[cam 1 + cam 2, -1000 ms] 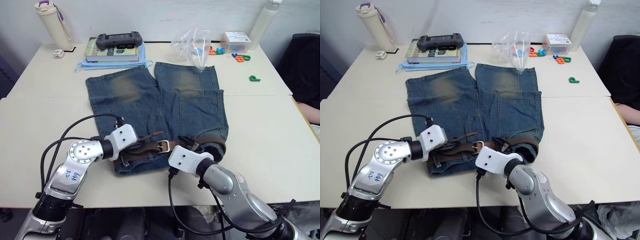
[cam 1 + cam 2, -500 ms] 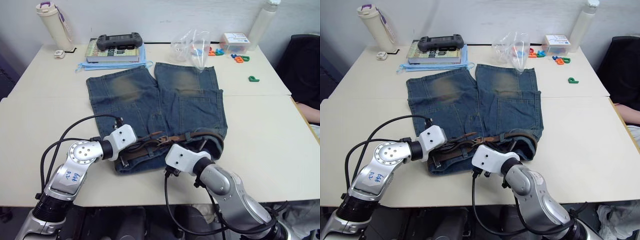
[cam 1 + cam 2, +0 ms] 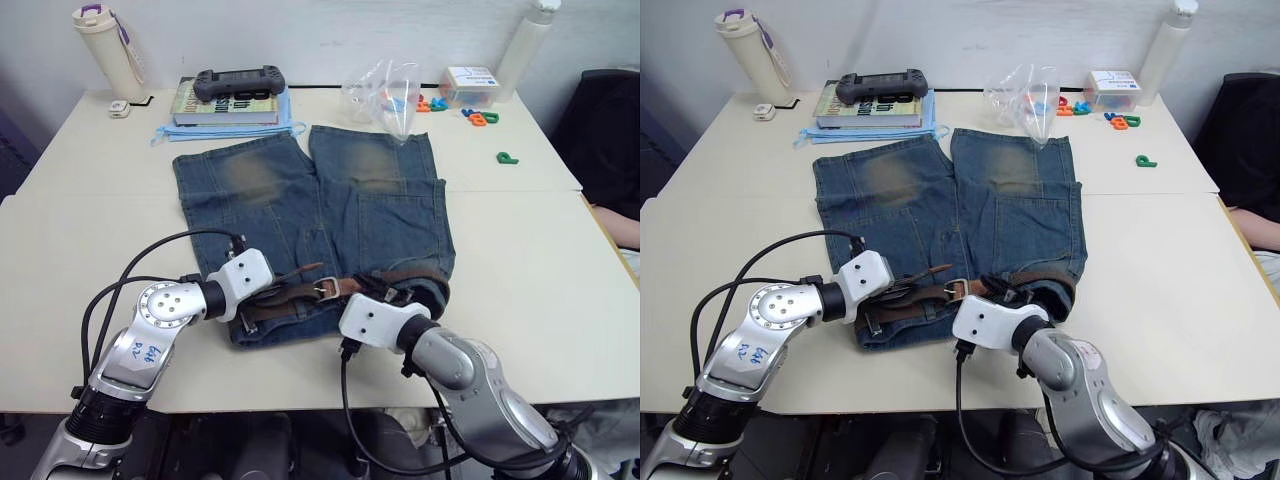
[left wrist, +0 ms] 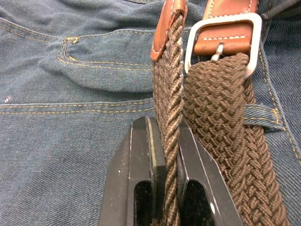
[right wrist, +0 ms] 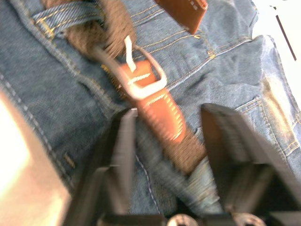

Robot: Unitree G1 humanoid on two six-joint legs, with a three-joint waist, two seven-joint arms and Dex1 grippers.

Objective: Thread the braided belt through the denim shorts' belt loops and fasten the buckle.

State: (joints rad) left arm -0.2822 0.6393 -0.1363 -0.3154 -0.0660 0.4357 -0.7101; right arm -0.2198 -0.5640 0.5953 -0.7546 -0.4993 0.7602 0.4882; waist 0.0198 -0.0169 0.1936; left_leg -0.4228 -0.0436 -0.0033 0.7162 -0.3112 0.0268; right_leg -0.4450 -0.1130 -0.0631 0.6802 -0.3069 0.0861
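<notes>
Denim shorts (image 3: 315,215) spread flat on the table (image 3: 90,240), waistband toward the robot, legs pointing away toward a book (image 3: 228,105) with a game controller (image 3: 238,80) on top. Braided belt (image 3: 395,277) lying along the waistband, passing under at least one of the belt loops (image 4: 261,116) seen close to the buckle in the left wrist view. Left gripper (image 4: 165,141) at the waistband's left part, clamped on an edge-on stretch of the woven strap, both black fingers (image 4: 141,155) pressing its sides; tan leather tip beyond the fingertips, just beside the buckle (image 4: 225,37). Buckle resting near the middle of the waistband, between the two grippers, prong lying over the weave. Right gripper (image 5: 168,127) spread wide, hovering over the strap right behind the buckle's leather tab, fingers either side of it, not closed on anything.
</notes>
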